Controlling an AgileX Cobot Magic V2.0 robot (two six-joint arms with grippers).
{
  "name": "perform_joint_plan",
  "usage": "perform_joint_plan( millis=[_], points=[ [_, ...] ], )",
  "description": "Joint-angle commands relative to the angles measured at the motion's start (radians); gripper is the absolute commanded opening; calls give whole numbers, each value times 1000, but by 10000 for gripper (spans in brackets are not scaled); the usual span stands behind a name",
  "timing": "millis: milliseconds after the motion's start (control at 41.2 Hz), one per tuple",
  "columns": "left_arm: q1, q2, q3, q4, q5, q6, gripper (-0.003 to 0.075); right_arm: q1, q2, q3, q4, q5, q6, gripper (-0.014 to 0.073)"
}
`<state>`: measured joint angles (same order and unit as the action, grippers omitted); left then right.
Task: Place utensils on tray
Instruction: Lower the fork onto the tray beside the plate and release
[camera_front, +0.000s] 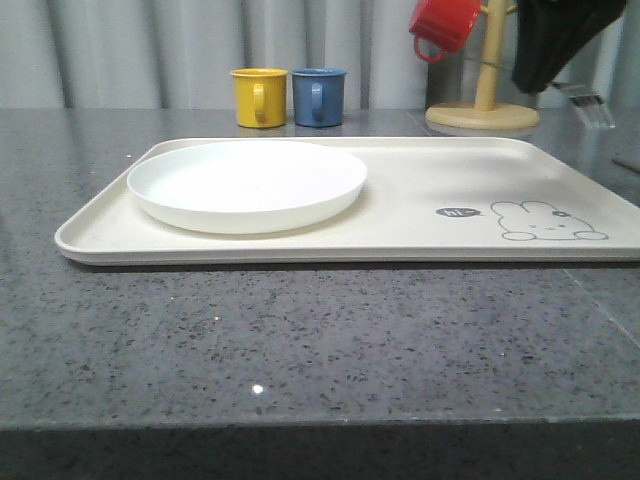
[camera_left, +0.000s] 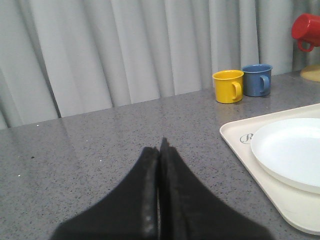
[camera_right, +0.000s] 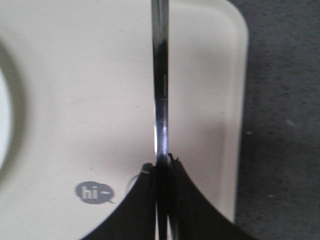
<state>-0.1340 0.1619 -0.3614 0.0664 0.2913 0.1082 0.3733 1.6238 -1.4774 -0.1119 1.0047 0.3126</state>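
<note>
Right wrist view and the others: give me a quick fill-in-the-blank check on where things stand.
1. The round white plate lies on the cream rectangular ____.
2. The right gripper is shut on a thin shiny ____ utensil.
3. The left gripper is ____, holding nothing.
4. Beside the yellow mug stands a ____ mug.

Missing words: tray; metal; shut; blue

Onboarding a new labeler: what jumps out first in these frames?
The big cream tray spans the grey countertop, with a round white plate on its left half. In the right wrist view, the right gripper has its jaws shut on a thin shiny metal utensil above the tray. Yellow mug and blue mug stand behind the tray.
</note>
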Motion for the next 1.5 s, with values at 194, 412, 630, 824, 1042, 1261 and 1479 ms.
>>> perform_joint_plan(
  millis=[194,412,630,824,1042,1261,1479],
  points=[
    [-8,10,-25,-5,-84,-9,-19,111,100,-132,-19,-19,184,-102],
    [-8,10,-25,-5,-84,-9,-19,127,159,-134,35,-38,243,-102],
    [-8,10,-25,-5,-84,-9,-19,127,203,-134,60,-60,243,-102],
    [-8,10,-25,-5,-84,-9,-19,127,212,-134,60,-61,244,-77],
    [-8,10,-25,-5,-84,-9,-19,127,212,-134,77,-60,245,143],
    [-8,10,-25,-5,-84,-9,-19,127,202,-135,83,-60,245,326],
    [-8,10,-25,-5,-84,-9,-19,107,117,-135,25,-42,240,363]
  ],
)
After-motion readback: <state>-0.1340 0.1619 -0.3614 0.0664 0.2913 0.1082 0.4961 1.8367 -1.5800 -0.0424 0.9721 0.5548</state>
